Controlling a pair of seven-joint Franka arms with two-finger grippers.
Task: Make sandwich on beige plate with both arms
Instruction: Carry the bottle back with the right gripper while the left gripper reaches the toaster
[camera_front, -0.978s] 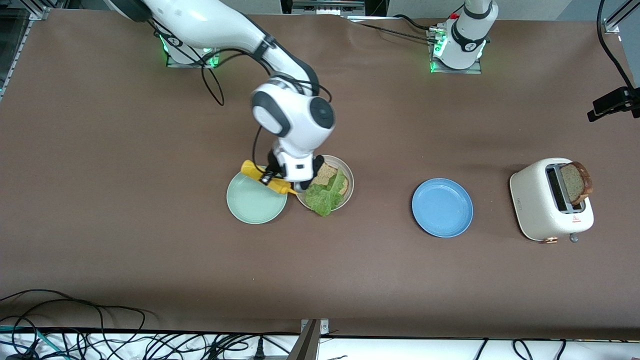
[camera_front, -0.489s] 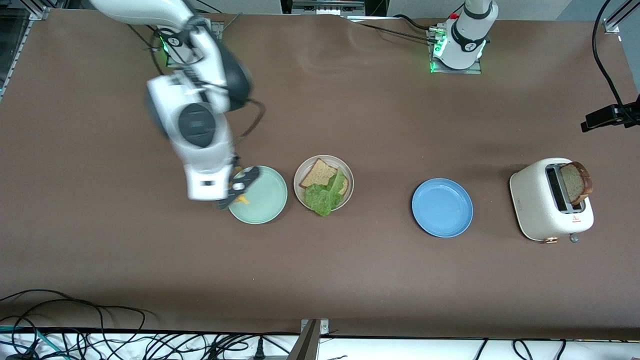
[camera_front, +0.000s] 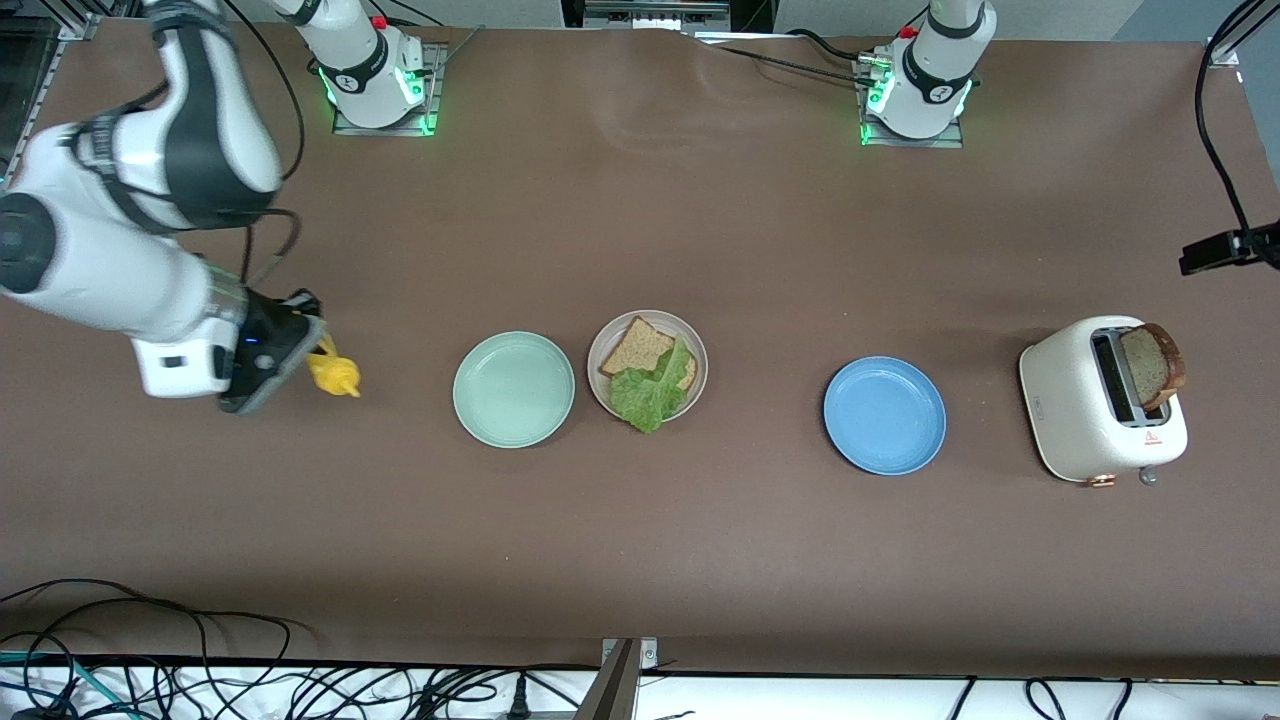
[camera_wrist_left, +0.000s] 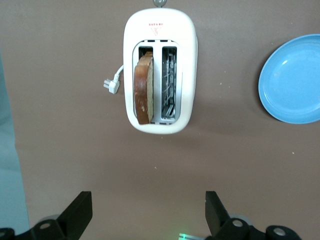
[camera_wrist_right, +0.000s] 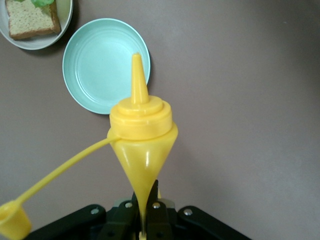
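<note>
right gripper (camera_front: 300, 352), at the middle left of the front frame, is closed tight on a yellow squeeze bottle (camera_front: 335, 376); in the right wrist frame the bottle (camera_wrist_right: 141, 140) fills the centre, nozzle pointing away from the fingers, its loose cap hanging on a strap. left gripper (camera_wrist_left: 148, 215) shows at the right edge of the front frame and in its own wrist frame, at the bottom edge, with both fingers spread wide and nothing between them; this arm waits, looking down at the toaster.

going by size: the brown table (camera_front: 700, 550) fills the frame. the white toaster (camera_front: 1095, 412) sits at the middle right, with a bread slice (camera_front: 1152, 362) standing in one slot. the blue plate (camera_front: 885, 415) is right of centre, the mint green plate (camera_front: 514, 389) just left of centre, both bare. the beige plate (camera_front: 697, 345) sits at the centre, just beside the mint one, holding one bread slice (camera_front: 635, 350) with a lettuce leaf (camera_front: 645, 395) partly on it.

i judge the sandwich about half done: base and lettuce are placed, the top slice is not yet on.
</note>
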